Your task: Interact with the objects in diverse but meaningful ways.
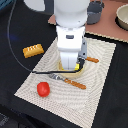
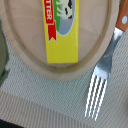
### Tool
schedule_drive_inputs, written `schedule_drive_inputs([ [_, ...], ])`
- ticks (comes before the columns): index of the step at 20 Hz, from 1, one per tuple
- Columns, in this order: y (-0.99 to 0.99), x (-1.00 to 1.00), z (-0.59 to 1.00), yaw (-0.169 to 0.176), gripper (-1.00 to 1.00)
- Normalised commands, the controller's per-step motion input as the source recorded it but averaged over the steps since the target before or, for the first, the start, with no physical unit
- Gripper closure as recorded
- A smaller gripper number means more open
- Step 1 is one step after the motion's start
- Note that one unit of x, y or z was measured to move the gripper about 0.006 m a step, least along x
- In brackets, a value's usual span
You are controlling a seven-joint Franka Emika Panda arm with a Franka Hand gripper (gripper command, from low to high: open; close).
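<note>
The arm [image 1: 70, 35] is seen lowered over a woven placemat [image 1: 100, 75] on the dark table [image 1: 20, 30]; whether the jaws are open or closed cannot be told. In the wrist view, the yellow block [image 2: 62, 35] with a red label is seen lying on a round wooden plate [image 2: 30, 50], with a fork [image 2: 100, 90] just beside the plate. On the placemat a red tomato [image 1: 43, 89] is seen, and the bread loaf [image 1: 33, 50] lies on the table off the mat.

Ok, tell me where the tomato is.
In the exterior view, the tomato sits on the placemat near its lower-left corner, beside the fork.
</note>
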Motion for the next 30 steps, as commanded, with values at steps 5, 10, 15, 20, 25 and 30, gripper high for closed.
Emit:
schedule_drive_inputs([
  [5, 0.10, 0.30, -0.15, 0.000, -1.00],
  [10, 0.14, 0.24, -0.17, 0.000, -1.00],
  [15, 0.16, 0.17, -0.16, 0.000, -1.00],
  [20, 0.21, 0.13, -0.11, 0.000, -1.00],
  [25, 0.23, 0.09, -0.11, 0.000, -1.00],
  [30, 0.24, 0.10, -0.10, 0.000, -1.00],
])
